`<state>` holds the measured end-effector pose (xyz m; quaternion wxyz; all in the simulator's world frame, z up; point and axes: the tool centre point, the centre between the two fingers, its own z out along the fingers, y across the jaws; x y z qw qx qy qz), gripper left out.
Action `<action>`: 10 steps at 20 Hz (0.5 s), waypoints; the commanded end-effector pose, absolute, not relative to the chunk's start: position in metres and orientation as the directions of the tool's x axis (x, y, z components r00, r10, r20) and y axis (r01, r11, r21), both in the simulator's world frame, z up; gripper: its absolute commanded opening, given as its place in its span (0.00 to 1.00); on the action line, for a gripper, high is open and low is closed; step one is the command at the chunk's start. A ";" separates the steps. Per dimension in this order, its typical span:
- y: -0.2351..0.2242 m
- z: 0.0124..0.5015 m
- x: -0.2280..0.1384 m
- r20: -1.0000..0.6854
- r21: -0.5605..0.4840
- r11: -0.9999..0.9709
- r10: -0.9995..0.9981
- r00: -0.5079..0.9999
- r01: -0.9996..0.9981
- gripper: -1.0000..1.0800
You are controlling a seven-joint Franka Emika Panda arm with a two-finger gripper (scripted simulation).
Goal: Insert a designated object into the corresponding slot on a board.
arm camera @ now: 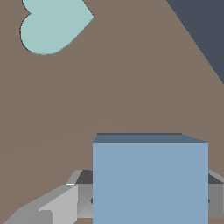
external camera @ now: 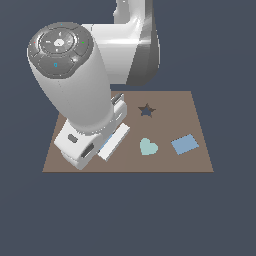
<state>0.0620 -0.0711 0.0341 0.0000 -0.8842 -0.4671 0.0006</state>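
Blue block (arm camera: pixel 150 181) between claw (arm camera: pixel 148 192) fingers (gripped)

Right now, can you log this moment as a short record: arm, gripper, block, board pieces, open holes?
arm: low over the board, toward the exterior view's left
gripper: fingers flank the blue block; contact not clear
board pieces: teal heart, flat blue tile, both seated
open holes: star hole
square hole: only a thin edge visible, just past the blue block

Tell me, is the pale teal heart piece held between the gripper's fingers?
No. The fingers flank the light-blue square block; the heart lies apart on the brown board.
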 end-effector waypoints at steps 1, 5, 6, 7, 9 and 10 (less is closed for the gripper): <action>-0.071 0.031 0.062 -0.001 -0.001 -0.564 0.826 0.564 0.826 0.00; -0.071 0.031 0.062 -0.001 -0.001 -0.564 0.826 0.564 0.826 0.96; -0.071 0.031 0.062 -0.001 -0.001 -0.564 0.826 0.564 0.826 0.96; -0.071 0.031 0.062 -0.001 -0.001 -0.564 0.826 0.564 0.826 0.96; -0.071 0.031 0.062 -0.001 -0.001 -0.564 0.826 0.564 0.826 0.96; -0.071 0.031 0.062 -0.001 -0.001 -0.564 0.826 0.564 0.826 0.96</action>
